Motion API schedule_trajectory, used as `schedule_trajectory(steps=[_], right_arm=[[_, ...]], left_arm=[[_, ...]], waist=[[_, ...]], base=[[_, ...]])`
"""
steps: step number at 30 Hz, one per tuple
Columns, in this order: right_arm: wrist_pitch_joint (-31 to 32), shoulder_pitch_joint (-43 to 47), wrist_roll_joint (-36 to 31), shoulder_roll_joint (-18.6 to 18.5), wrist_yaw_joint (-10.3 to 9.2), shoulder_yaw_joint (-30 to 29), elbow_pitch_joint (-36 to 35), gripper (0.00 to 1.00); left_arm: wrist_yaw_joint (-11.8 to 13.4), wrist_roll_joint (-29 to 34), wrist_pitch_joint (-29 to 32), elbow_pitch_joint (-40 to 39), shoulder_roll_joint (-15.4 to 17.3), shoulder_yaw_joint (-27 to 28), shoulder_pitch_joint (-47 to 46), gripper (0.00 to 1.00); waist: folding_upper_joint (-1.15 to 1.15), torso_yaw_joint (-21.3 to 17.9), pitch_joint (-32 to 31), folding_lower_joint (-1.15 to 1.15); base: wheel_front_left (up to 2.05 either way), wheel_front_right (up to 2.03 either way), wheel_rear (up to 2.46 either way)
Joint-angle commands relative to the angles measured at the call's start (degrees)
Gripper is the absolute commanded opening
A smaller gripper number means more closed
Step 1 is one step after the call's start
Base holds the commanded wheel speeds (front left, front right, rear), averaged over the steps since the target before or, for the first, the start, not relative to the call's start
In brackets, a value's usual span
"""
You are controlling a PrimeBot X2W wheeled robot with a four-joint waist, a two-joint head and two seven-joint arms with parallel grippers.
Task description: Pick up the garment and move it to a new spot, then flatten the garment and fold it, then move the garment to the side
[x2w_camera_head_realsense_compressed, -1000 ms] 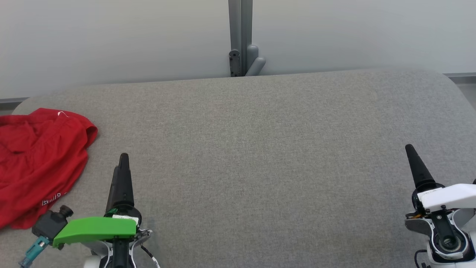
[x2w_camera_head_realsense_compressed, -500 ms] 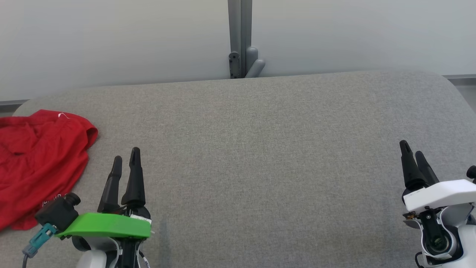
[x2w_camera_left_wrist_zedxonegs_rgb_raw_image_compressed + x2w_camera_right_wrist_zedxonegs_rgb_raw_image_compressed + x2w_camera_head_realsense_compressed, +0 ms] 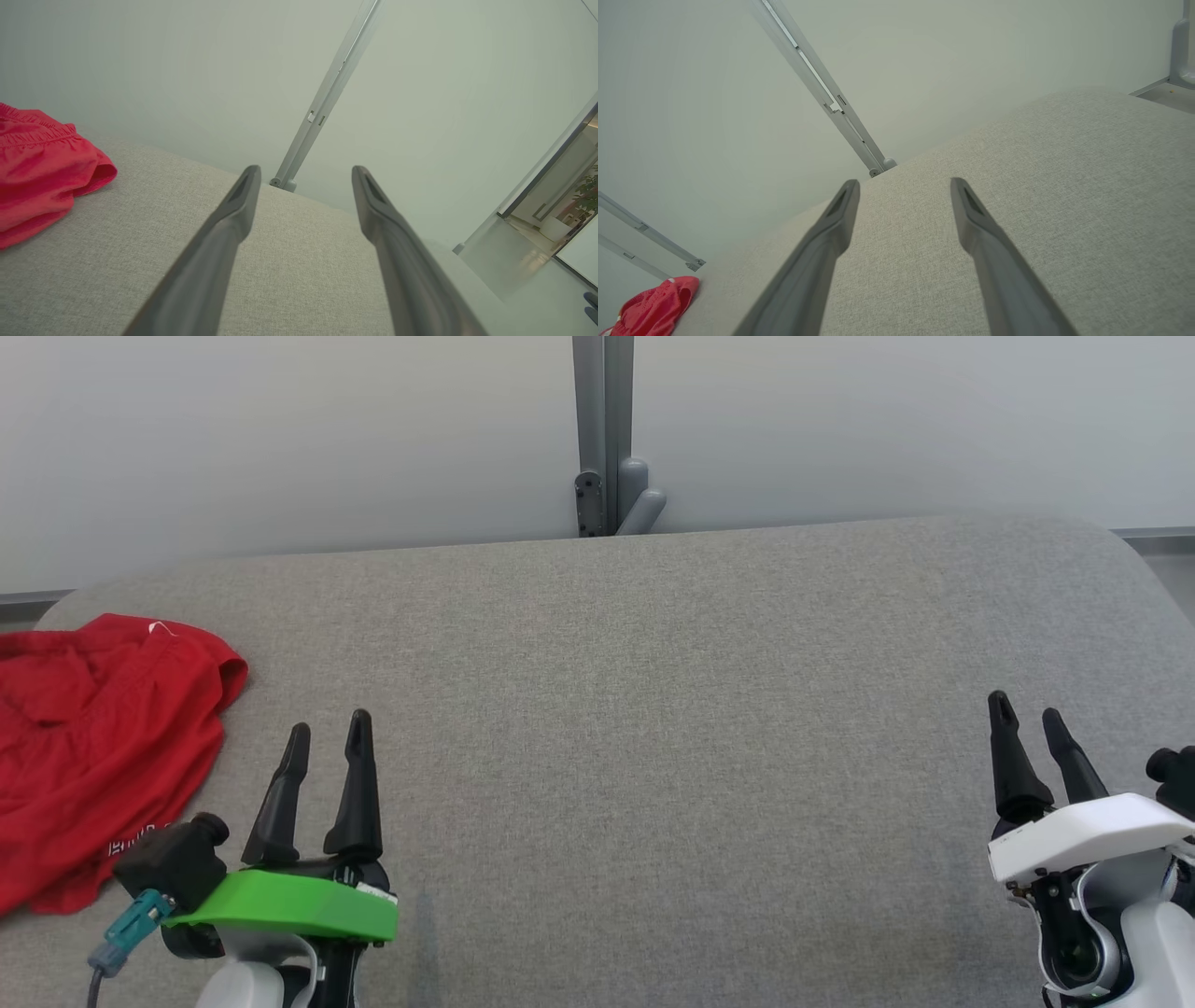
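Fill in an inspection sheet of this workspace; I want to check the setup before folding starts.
Surface: grey cloth-covered table, flat, no stains seen.
Job's things: red garment, crumpled at the table's left edge, partly cut off by the head view.
Clutter: nothing seen.
Grippers: left claw open, above the table beside the garment, not touching it; right claw open, at the far right.
Cables: cable with a teal plug by the left wrist.
Surroundings: pale wall, grey post behind the table.
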Motion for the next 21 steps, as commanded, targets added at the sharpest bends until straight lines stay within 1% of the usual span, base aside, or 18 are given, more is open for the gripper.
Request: schedule_trajectory(steps=[1, 21], right_arm=[[-0.93, -0.28, -2.13, -0.74, 0.02, 0.46, -0.51, 1.00], [-5.94, 1.09, -14.99, -0.44, 0.03, 3.51, 0.81, 1.00]], left_arm=[[0.26, 2.17, -0.45, -0.41, 0.71, -0.17, -1.14, 1.00], [2.20, 14.57, -1.52, 1.69, 1.30, -1.51, 0.62, 1.00]], waist=[[0.00, -0.01, -0.03, 0.00], [0.00, -0.05, -0.47, 0.00]], base=[[0.00, 0.00, 0.00], [0.00, 0.00, 0.00]])
